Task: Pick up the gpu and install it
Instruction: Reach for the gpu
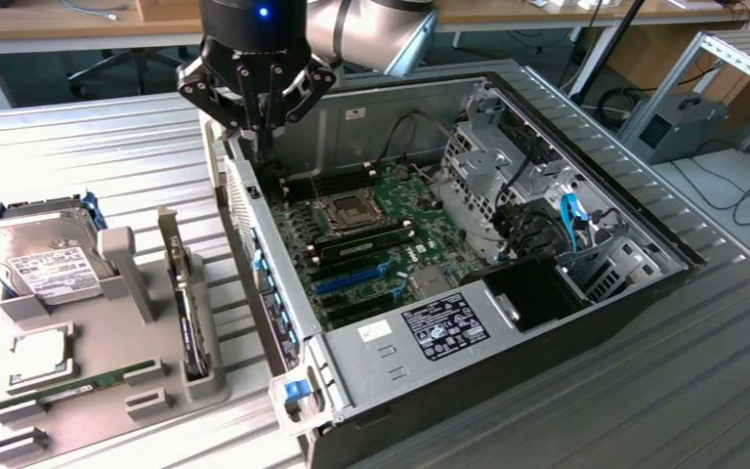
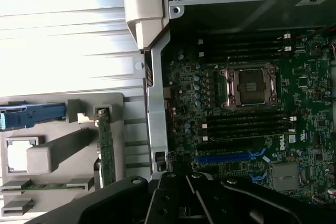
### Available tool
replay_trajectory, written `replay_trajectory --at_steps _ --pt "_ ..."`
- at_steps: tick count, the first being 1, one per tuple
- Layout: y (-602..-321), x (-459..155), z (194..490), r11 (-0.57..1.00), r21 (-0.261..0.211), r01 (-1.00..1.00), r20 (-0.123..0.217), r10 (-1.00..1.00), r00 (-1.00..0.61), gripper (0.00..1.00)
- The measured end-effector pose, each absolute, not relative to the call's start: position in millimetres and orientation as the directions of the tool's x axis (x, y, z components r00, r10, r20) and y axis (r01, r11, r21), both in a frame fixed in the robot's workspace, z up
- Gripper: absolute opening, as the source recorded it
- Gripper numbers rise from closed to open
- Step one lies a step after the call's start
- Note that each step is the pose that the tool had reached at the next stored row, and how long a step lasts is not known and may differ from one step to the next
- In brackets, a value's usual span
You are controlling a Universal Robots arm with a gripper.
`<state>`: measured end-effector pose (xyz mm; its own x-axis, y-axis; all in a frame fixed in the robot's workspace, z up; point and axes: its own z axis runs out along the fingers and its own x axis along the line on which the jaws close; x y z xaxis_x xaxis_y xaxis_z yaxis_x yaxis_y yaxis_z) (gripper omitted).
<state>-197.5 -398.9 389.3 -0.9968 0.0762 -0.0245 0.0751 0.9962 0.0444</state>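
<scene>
Tool (image 1: 261, 119) closed and empty, over the case wall (image 1: 238, 225). The gpu (image 1: 190, 327) stands edge-on in the grey holder (image 1: 114, 391), well apart from the tool. Recommended: approach square to the card's edge.

The jaws are black, below a black wrist with a small blue light (image 1: 262, 12). Beneath and beside the jaws, the motherboard (image 1: 389, 225) is dark green, crossed by black memory slots (image 1: 362, 239) and one bright blue slot (image 1: 349, 281). The case (image 1: 636, 293) around it is black outside and pale grey inside. Well apart from the jaws, the gpu (image 1: 192, 327) looks dark edge-on, with green board showing in the wrist view, and stands in a plain grey holder (image 1: 108, 332). The table (image 1: 75, 147) is silver with straight ribbed lines.
</scene>
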Motion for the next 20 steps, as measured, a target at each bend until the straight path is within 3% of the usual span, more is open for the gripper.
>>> replay_trajectory --at_steps 20 --pt "-398.9 -204.1 389.0 0.996 0.044 0.075 -0.024 0.076 -0.997 0.11"
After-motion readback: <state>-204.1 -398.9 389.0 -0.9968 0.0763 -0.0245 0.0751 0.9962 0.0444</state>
